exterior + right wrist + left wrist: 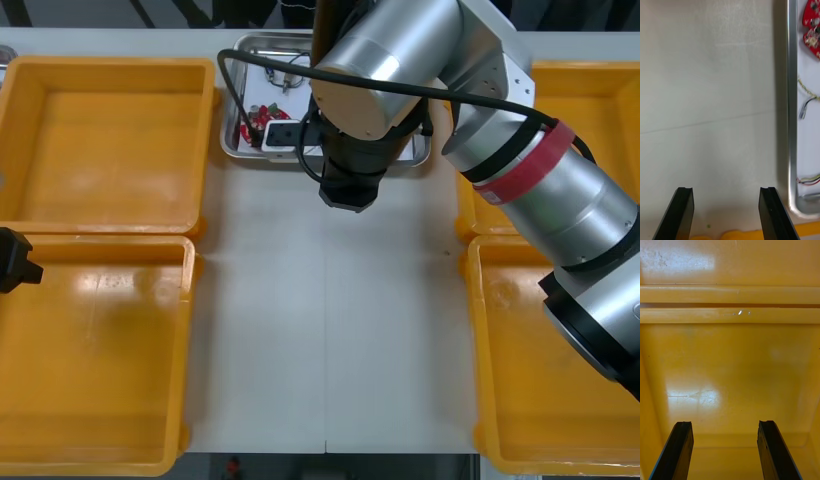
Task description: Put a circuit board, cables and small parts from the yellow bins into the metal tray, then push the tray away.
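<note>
A light table [330, 330] is seen from above, with four deep yellow plastic bins [110, 140], two at each side, and a shallow shiny metal tray [228, 135] with a white inside set between the far pair. In the tray lie a round red circuit board [262, 120], thin red and yellow cables [807, 181] and small metal parts [805, 107]; the four bins look bare inside. The pushing step is not in hand. The silver right arm [420, 70] is stretched across the tray's near side, and much of the tray is hidden by it. In the right wrist view the right gripper [726, 192] is shown with its black fingers spread apart and nothing between them, held over bare table, with the tray's bright rim running just beside one finger. That finger does not touch the rim. The left gripper [725, 425] is parked at the table's left side over the near left bin, its fingers likewise parted and empty. For the next move, the right arm is to be swung away to the right bins, and the tray left where it is.
</note>
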`<state>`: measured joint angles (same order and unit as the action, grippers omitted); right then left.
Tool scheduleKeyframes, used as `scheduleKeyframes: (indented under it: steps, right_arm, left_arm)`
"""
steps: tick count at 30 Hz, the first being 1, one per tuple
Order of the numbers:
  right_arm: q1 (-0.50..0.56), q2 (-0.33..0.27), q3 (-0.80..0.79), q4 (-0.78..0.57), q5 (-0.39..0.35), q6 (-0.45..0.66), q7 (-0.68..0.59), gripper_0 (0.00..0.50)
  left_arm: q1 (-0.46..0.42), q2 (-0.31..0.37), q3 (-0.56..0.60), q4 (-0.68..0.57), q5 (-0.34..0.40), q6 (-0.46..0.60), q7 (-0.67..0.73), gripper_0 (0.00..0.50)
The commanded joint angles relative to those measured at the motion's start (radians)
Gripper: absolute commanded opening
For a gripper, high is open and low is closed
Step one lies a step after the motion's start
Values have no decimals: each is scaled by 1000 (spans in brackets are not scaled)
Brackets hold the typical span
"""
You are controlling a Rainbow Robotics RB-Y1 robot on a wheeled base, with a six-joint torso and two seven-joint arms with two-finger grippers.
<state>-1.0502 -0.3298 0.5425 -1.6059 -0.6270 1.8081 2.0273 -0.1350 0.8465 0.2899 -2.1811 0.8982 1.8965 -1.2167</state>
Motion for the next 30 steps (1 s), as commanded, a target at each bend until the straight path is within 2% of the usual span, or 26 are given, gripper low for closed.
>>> scheduleKeyframes:
  steps: [1,8,14,20,26,30]
  right_arm:
    - [94,0,-138,-181,15,112,-131,500]
    - [222,-46,-248,-364,24,112,-309,500]
    - [364,-124,-314,-520,20,112,-509,500]
    - [487,-203,-369,-617,10,112,-681,500]
    - [549,-252,-429,-675,1,112,-825,500]
    - [598,-295,-497,-694,-48,112,-886,500]
  left_arm:
    - [23,29,12,-14,2,-10,-96,500]
    - [23,29,12,-14,2,-10,-96,500]
    - [23,29,12,-14,2,-10,-96,500]
    - [23,29,12,-14,2,-10,-96,500]
    - [23,29,12,-14,2,-10,-96,500]
    - [23,29,12,-14,2,-10,-96,500]
